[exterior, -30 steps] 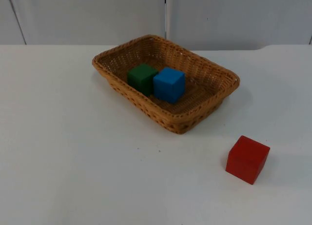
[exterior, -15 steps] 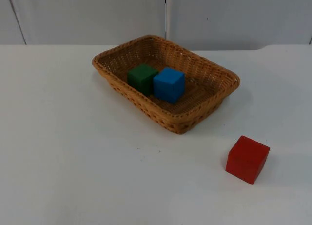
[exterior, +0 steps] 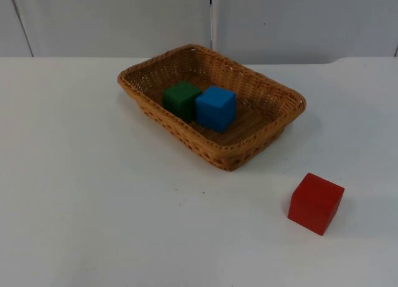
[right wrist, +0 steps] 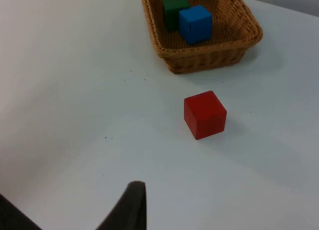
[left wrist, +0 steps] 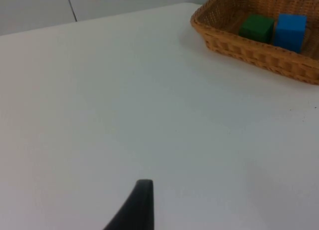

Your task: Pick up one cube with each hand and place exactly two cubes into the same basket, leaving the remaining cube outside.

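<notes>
The green cube (exterior: pixel 181 99) and blue cube (exterior: pixel 216 107) are sitting in the basket (exterior: pixel 273 91), the red cube (exterior: pixel 315 202) lying outside on the tabletop (exterior: pixel 93 193). Both arms are waiting clear — the right one's fingers are set open, but I cannot tell how the left one's fingers are set. Any sweep near the red cube risks nudging it.

White table (exterior: pixel 93 206) w/ basket (exterior: pixel 261 94), red cube (exterior: pixel 315 203)

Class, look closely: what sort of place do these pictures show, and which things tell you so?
Probably a robot test bench: a bare white table against a grey partition wall, set with only a wicker basket and coloured cubes, such as the red cube.

Lab-like test bench, bare white table top (exterior: pixel 93 206), plain grey partition wall (exterior: pixel 124 19)
</notes>
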You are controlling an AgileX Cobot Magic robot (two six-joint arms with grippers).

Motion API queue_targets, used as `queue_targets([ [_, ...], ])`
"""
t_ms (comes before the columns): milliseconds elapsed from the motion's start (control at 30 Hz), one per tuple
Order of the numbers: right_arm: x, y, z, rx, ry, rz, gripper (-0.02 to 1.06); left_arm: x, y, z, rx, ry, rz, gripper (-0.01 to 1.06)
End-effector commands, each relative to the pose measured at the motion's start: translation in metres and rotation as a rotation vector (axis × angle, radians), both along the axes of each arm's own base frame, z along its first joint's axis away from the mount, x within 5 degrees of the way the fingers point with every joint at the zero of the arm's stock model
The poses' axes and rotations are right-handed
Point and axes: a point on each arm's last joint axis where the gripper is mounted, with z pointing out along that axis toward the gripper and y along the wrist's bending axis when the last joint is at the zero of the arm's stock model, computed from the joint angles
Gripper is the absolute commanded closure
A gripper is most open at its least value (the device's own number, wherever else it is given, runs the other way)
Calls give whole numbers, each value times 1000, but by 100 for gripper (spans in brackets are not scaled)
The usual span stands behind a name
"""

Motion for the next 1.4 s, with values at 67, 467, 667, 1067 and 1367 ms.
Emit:
queue_targets([
  [67, 0, 0, 1, 9, -10, -2, -1, 0, 0, -2, 3, 2, -4, 0],
  [467, -1, 0, 1, 16, -10, -1, -1, 0, 0, -2, 3, 2, -4, 0],
  [667, -1, 0, 1, 16, -10, -1, -1, 0, 0, -2, 3, 2, -4, 0],
  [1067, -1, 0, 1, 16, -10, -3, -1, 0, 0, -2, 3, 2, -2, 0],
  [1367, -1, 0, 1, 16, -10, -3, -1, 0, 0, -2, 3, 2, 109, 0],
])
